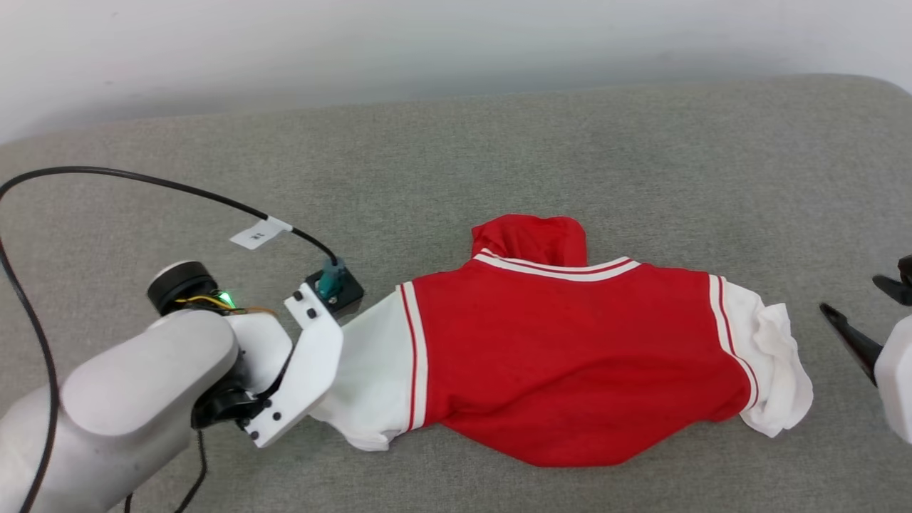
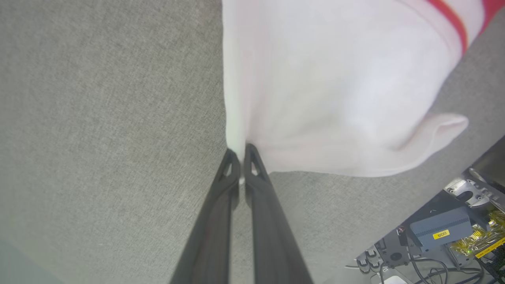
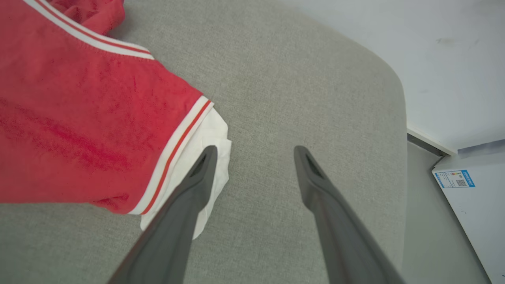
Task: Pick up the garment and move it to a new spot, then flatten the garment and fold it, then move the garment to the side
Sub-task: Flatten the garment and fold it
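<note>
One garment (image 1: 570, 356): red short-sleeved T-shirt, white sleeves, red-and-white stripe trim at the sleeve seams and along the far edge of the body. Lies on grey fabric surface (image 1: 570, 142), mid-scene, spread sideways with one sleeve to the left and one to the right. Body mostly flat with shallow creases; near edge curved and slightly rumpled. Red fabric bunched in a lump past the far striped edge. Right sleeve crumpled, folded on itself, resting on the surface. Left sleeve stretched to the left, its edge pinched between the closed fingers of left gripper (image 2: 240, 152); that sleeve's near corner curls over.
</note>
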You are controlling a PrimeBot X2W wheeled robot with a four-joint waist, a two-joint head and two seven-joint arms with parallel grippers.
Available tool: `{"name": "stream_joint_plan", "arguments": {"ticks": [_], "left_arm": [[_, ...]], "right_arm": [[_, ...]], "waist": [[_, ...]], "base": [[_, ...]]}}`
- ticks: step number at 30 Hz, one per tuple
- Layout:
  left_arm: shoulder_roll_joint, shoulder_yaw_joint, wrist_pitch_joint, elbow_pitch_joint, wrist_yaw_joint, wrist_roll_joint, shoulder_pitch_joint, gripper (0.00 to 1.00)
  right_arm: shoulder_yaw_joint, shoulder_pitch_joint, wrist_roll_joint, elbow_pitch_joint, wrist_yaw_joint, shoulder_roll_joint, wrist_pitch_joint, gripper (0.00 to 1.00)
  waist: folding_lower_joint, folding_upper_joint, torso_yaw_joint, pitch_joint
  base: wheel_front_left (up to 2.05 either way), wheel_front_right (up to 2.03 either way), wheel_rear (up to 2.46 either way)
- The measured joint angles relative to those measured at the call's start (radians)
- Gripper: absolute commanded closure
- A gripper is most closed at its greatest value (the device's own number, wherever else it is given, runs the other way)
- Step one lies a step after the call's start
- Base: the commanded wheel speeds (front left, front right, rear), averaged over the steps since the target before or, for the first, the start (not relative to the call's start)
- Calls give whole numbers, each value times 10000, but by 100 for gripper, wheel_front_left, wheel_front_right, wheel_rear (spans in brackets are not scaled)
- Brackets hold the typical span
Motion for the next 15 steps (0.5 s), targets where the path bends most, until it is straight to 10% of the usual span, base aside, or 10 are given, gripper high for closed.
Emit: {"name": "stream_joint_plan", "arguments": {"ticks": [6,15], "left_arm": [[-234,-2,-238,-199,-2,146,-46,100],[-483,4,-481,-249,-2,428,-646,100]], "right_arm": [[1342,-1080,1352,-190,0,-1244,2531,0],[3007,-2778,1592,2194,0,-757,3475,0]], "waist": [[0,0,216,205],[0,0,536,842]], "base": [[0,0,0],[0,0,0]]}}
